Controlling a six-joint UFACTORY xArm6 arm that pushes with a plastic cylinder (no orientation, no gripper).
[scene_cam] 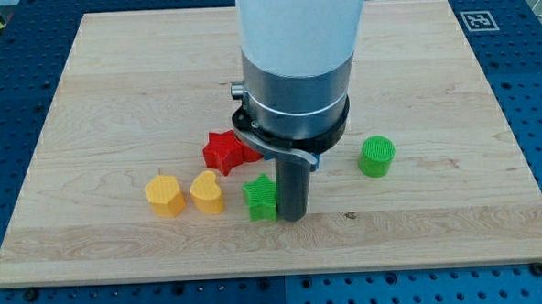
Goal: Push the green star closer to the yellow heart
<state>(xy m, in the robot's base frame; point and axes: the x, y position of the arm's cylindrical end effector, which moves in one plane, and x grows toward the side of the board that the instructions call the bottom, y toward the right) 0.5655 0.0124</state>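
The green star (261,197) lies on the wooden board below the middle of the view. The yellow heart (207,192) lies just to its left, a small gap apart. My tip (294,215) stands right against the green star's right side. The arm's wide white and grey body hangs above and hides the board behind it.
A yellow hexagon block (165,195) lies left of the heart. A red star (227,151) lies above the heart and the green star, partly behind the arm. A green cylinder (377,156) stands to the right. The board's bottom edge (276,273) runs close below.
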